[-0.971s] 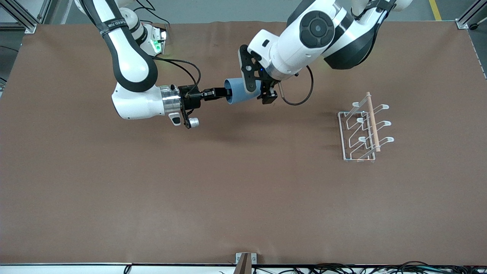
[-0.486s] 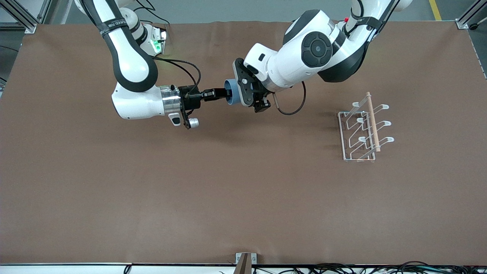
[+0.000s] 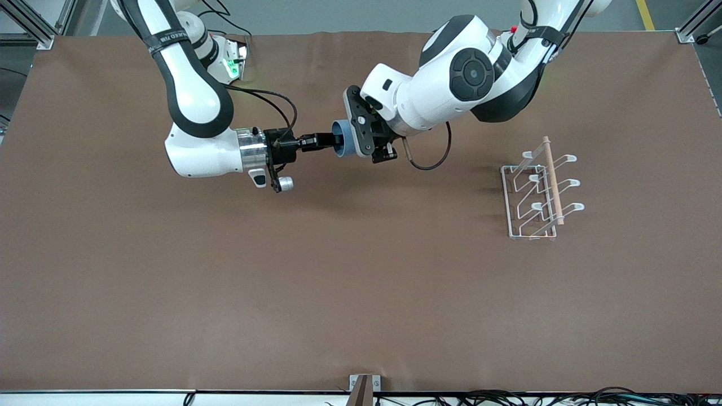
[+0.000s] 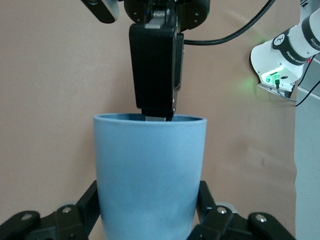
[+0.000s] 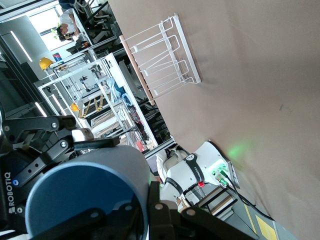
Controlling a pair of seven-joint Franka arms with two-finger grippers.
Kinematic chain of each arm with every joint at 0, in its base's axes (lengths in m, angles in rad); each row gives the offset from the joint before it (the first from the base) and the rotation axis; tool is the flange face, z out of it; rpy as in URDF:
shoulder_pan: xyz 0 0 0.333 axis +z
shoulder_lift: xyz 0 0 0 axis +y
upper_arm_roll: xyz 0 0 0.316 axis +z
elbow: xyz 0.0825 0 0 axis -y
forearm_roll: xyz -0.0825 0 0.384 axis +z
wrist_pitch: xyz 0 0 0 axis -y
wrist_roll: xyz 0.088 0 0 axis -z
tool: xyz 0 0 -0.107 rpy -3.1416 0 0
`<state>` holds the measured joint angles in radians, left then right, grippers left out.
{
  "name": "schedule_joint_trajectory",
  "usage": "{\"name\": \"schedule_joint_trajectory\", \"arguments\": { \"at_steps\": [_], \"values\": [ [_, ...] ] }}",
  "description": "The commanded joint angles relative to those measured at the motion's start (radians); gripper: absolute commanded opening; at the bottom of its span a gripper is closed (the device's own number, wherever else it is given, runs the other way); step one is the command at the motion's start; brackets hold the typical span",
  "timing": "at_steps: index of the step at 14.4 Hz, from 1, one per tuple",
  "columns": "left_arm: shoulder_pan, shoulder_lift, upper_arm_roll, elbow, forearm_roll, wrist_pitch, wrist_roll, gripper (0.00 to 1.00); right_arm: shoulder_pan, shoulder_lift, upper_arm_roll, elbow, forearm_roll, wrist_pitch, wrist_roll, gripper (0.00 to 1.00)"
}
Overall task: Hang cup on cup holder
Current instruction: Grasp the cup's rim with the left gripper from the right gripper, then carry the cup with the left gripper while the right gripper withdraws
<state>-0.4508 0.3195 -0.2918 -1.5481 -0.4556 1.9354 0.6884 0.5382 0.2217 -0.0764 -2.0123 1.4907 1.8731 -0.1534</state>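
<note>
The light-blue cup (image 3: 342, 144) hangs on its side in the air over the table's middle, toward the robots' bases. My right gripper (image 3: 331, 141) is shut on the cup's rim, one finger inside the mouth (image 5: 85, 200) and one outside. My left gripper (image 3: 362, 145) is shut on the cup's body (image 4: 150, 175) near its base, with a black finger (image 4: 89, 201) pressed on each side. The right gripper (image 4: 156, 107) dips into the cup's mouth in the left wrist view. The white wire cup holder (image 3: 538, 189) with its wooden rod stands on the table toward the left arm's end, with nothing on its prongs.
A brown mat (image 3: 316, 282) covers the table. A small box with a green light (image 3: 231, 63) sits near the right arm's base. A metal bracket (image 3: 361, 386) stands at the table edge nearest the front camera, with cables along that edge.
My left gripper slid along the cup toward the right gripper and closed on the cup's body. The right gripper kept its grip on the rim and barely moved.
</note>
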Motion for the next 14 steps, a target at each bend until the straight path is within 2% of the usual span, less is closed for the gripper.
{"name": "schedule_joint_trajectory", "arguments": {
  "at_steps": [1, 3, 4, 6, 11, 14],
  "values": [
    [-0.002, 0.013, 0.0, 0.01, 0.032, 0.014, 0.02, 0.34, 0.014, -0.019, 0.0, -0.014, 0.026, -0.014, -0.012, 0.0],
    [-0.003, 0.012, 0.002, 0.01, 0.04, 0.001, 0.025, 0.34, 0.014, -0.019, 0.0, -0.013, 0.026, -0.014, -0.009, 0.02],
    [-0.002, 0.012, 0.002, 0.01, 0.04, -0.007, 0.025, 0.32, 0.014, -0.019, 0.0, -0.011, 0.026, -0.015, -0.002, 0.15],
    [0.003, 0.01, 0.002, 0.01, 0.054, -0.013, 0.025, 0.31, 0.012, -0.019, -0.002, -0.013, 0.026, -0.018, -0.002, 1.0],
    [0.012, 0.001, 0.005, 0.014, 0.089, -0.062, 0.026, 0.29, 0.005, -0.022, -0.002, -0.013, 0.025, -0.025, 0.0, 1.0],
    [0.014, -0.02, 0.011, 0.037, 0.286, -0.2, 0.028, 0.16, -0.017, -0.025, -0.006, -0.011, 0.01, -0.023, 0.002, 1.0]
  ]
}}
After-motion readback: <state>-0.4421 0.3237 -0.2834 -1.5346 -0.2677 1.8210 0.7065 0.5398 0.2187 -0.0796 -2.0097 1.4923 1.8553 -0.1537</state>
